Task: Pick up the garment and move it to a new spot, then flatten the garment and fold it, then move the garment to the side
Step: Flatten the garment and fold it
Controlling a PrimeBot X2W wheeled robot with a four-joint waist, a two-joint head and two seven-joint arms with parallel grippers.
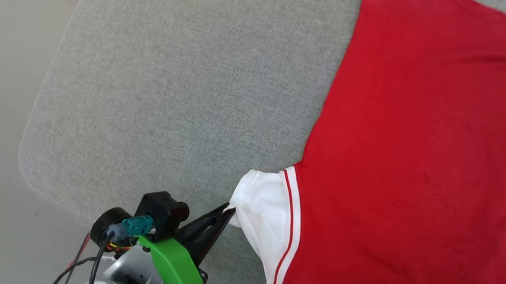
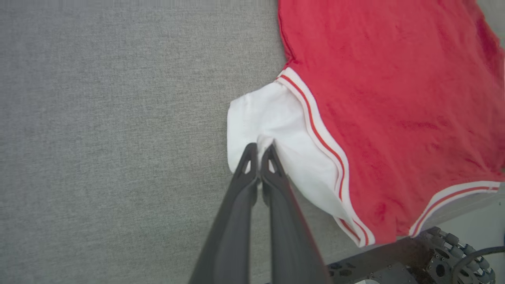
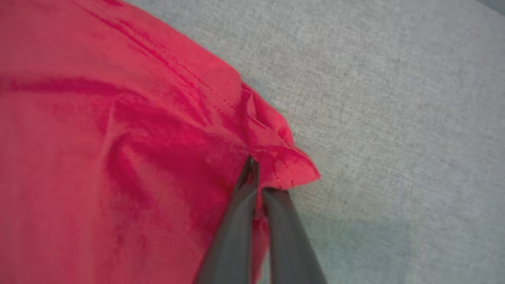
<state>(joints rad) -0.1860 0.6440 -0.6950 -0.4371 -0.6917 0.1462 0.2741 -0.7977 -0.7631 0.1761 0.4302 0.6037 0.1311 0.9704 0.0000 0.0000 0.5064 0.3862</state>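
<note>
The left gripper (image 1: 231,210) is clenched on the outer edge of the white sleeve (image 1: 263,201) of the red shirt (image 1: 408,146), close to the near edge of the grey fabric-covered worktop (image 1: 173,90). In its wrist view, the two dark fingers (image 2: 236,205) pinch a small fold of that sleeve. The shirt lies spread out, plain red side up, over the worktop's right part. The right gripper (image 3: 258,177) is closed on a puckered corner of the shirt's red hem, just above the worktop's grey cloth.
</note>
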